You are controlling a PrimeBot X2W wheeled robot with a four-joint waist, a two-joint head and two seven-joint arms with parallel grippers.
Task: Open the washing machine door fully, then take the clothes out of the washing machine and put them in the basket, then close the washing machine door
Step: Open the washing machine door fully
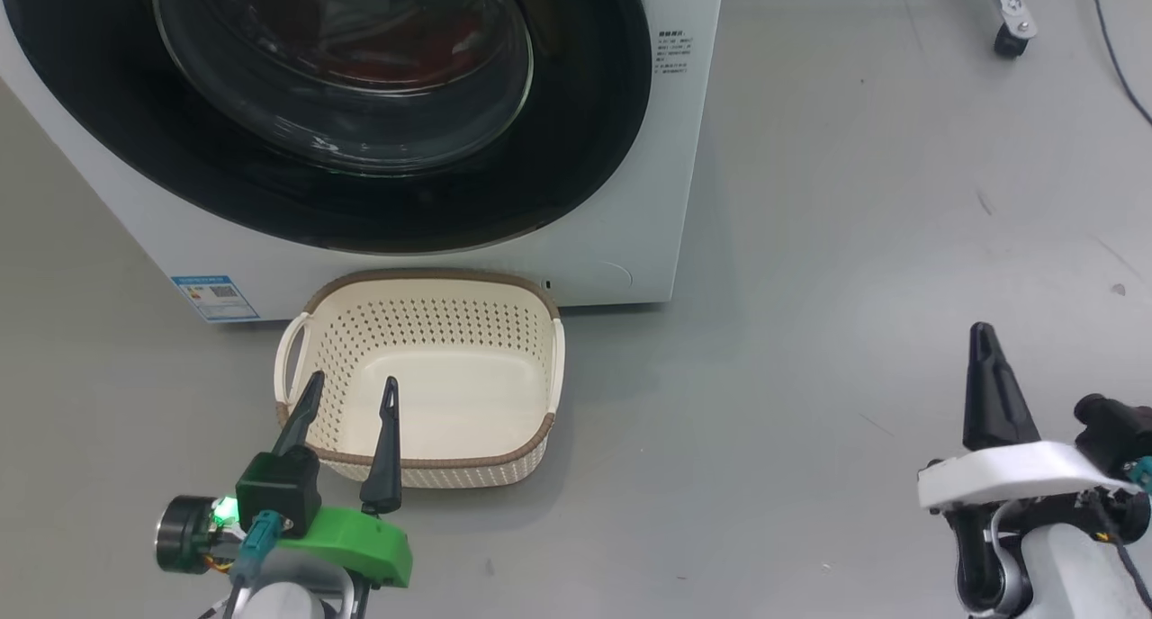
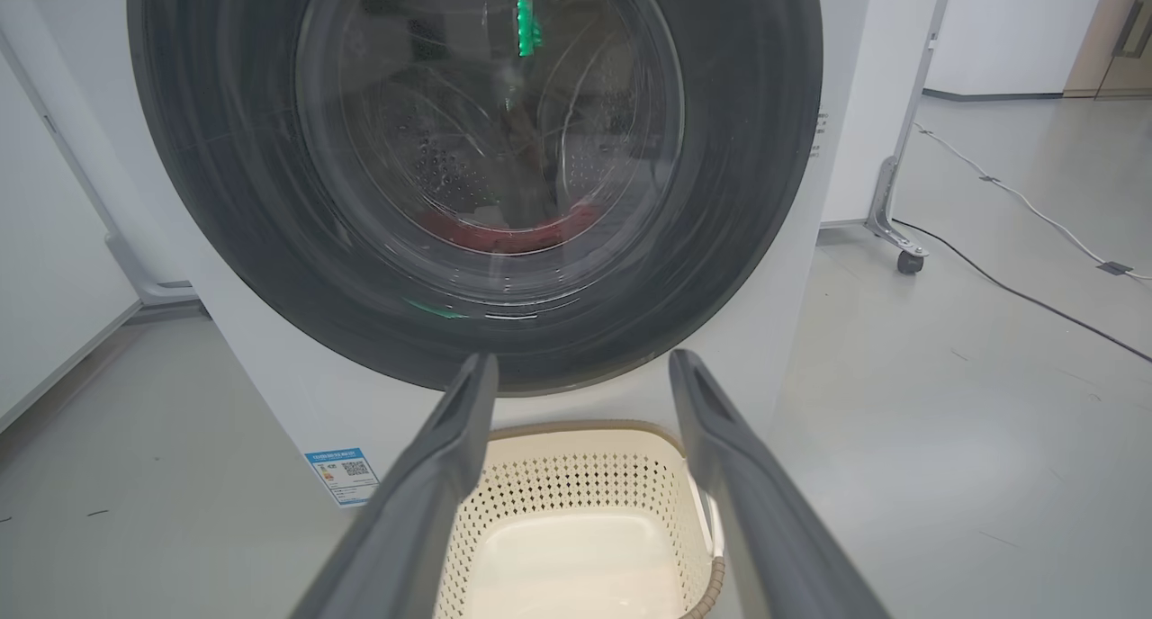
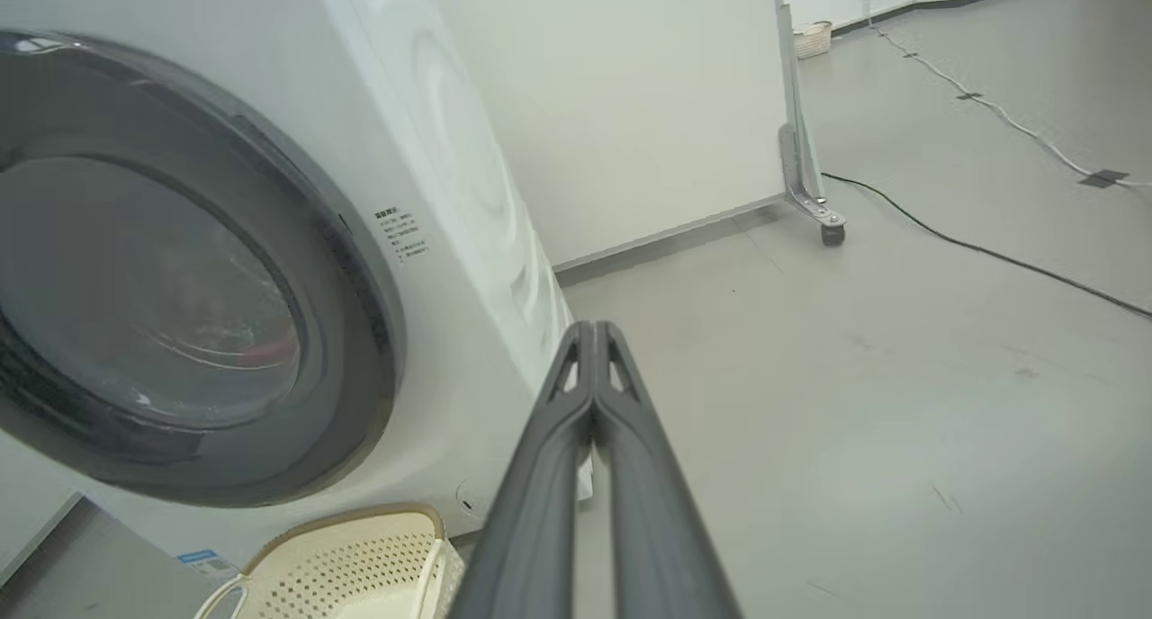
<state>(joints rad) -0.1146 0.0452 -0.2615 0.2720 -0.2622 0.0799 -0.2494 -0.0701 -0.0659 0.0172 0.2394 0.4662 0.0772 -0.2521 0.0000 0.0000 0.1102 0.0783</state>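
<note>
The washing machine door behind the basket is closed. Left gripper, spread, hangs over the basket; right gripper, pressed together, well to its right.

My left gripper, at seven o'clock in the head view, has two long dark fingers that narrow to points. Behind them sit a black block, a bright green bracket, a small green lamp, a silver cylinder and a teal plug. My right gripper, at four o'clock, has a white bracket and a black cable beside the pale forearm.
</note>
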